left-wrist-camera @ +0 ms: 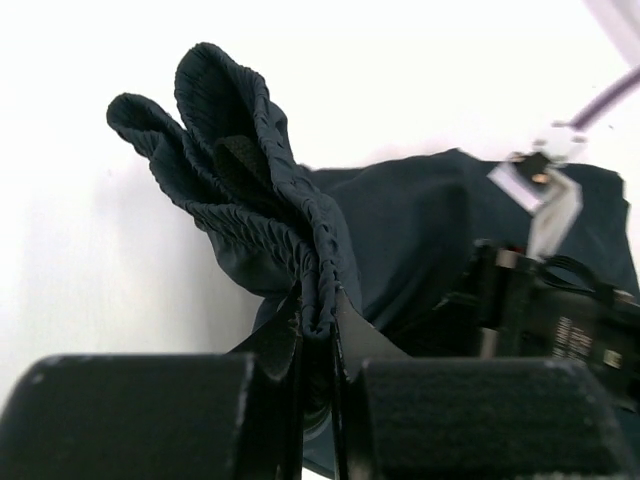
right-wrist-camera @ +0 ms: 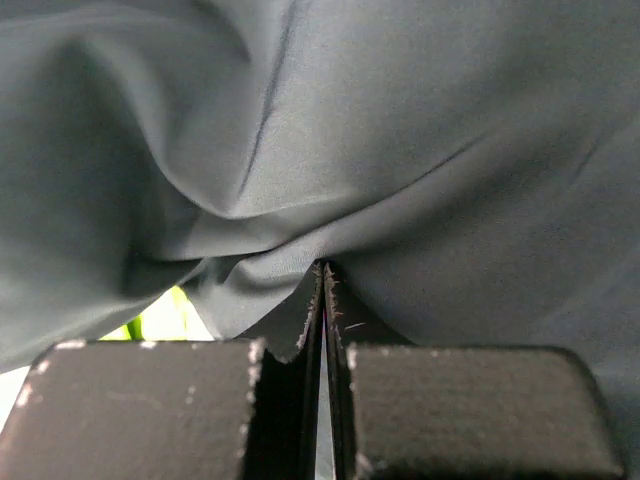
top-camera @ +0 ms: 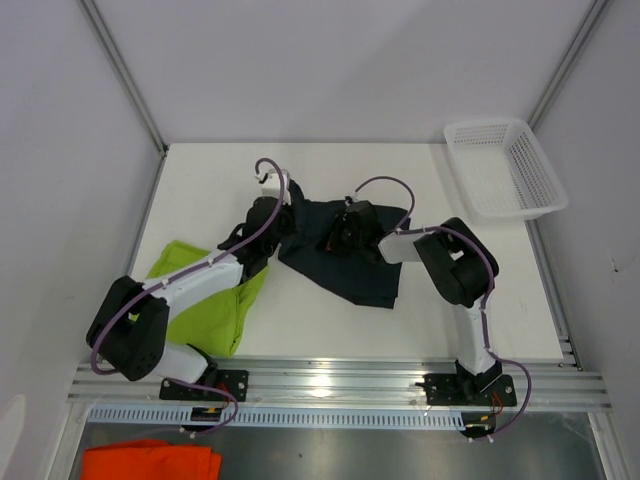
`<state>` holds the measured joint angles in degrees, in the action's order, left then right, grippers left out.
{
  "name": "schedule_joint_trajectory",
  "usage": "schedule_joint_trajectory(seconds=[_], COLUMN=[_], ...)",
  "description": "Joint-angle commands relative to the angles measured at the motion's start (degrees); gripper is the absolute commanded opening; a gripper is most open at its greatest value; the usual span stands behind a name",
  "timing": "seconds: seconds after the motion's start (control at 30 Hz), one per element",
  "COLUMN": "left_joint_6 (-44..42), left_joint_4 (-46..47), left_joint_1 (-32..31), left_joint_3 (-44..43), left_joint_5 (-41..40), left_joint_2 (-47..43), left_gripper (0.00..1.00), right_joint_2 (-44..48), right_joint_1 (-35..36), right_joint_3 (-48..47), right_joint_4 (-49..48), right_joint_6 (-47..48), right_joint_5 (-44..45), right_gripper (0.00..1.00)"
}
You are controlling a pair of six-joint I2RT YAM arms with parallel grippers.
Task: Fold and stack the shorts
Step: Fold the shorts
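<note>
From above, the white bench (top-camera: 400, 175) carries both pairs. The dark shorts (top-camera: 345, 275) lie rumpled near the middle, between the two arms. The lime green shorts (top-camera: 215, 312) are spread at the near left, partly under the left arm (top-camera: 190, 280). The edges of the two pairs come close together, but I cannot tell whether they touch. The left arm reaches to the dark pair's left end, and the right arm (top-camera: 455, 265) bends in over its middle. A white mesh basket (top-camera: 455, 133) sits at the far right corner. An orange cloth (top-camera: 150, 462) lies off the bench, below the rail at the near left.

From the left wrist, the left jaws are pressed together on the dark shorts' gathered waistband (left-wrist-camera: 250, 150). It bunches into ruffled loops just past the tips. The rest of the dark fabric trails off to the right, where the other arm's black hardware sits on it.

From the right wrist, the right jaws are closed to a hairline, pinching a fold of the dark fabric at their tips. Smooth dark cloth fills nearly the whole view, and a sliver of lime green shows at the lower left.
</note>
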<state>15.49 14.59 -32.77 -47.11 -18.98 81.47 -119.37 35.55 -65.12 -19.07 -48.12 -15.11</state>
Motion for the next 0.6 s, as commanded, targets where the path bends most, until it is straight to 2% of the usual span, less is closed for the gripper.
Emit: schedule_joint_trajectory(seconds=[0.0, 0.1, 0.23, 0.33, 0.4, 0.57], left_joint_6=[-8.35, -13.28, -12.06, -6.46, -1.81, 7.26], left_joint_4=[4.04, 3.96, -2.36, -6.14, -8.17, -5.10], left_joint_1=[-2.90, -6.24, -6.60, -5.90, -4.33, 2.17], left_joint_3=[-1.48, -3.41, -8.25, -10.09, -9.58, -5.54], left_joint_5=[-3.07, -8.42, -13.70, -16.52, -13.91, -4.42], left_joint_2=[-4.30, -4.22, -1.06, 2.01, 3.07, 2.82], left_gripper=[0.01, 0.01, 0.00, 0.00, 0.00, 0.00], right_joint_2=[-2.88, -2.01, 2.03, 4.49, 5.72, 9.24], right_joint_1=[0.84, 0.75, 0.05, -0.65, -1.36, -6.98], right_joint_3=[-0.97, -0.53, 2.63, 2.63, 3.42, 11.50], right_joint_4=[4.30, 5.09, 5.09, 9.04, 10.98, 9.93], right_joint_6=[-0.22, 0.13, 0.22, 2.50, 4.34, 6.63], right_joint_5=[-0.09, -0.27, -0.53, -0.71, -1.14, -3.25], right_gripper=[0.01, 0.01, 0.03, 0.04, 0.04, 0.04])
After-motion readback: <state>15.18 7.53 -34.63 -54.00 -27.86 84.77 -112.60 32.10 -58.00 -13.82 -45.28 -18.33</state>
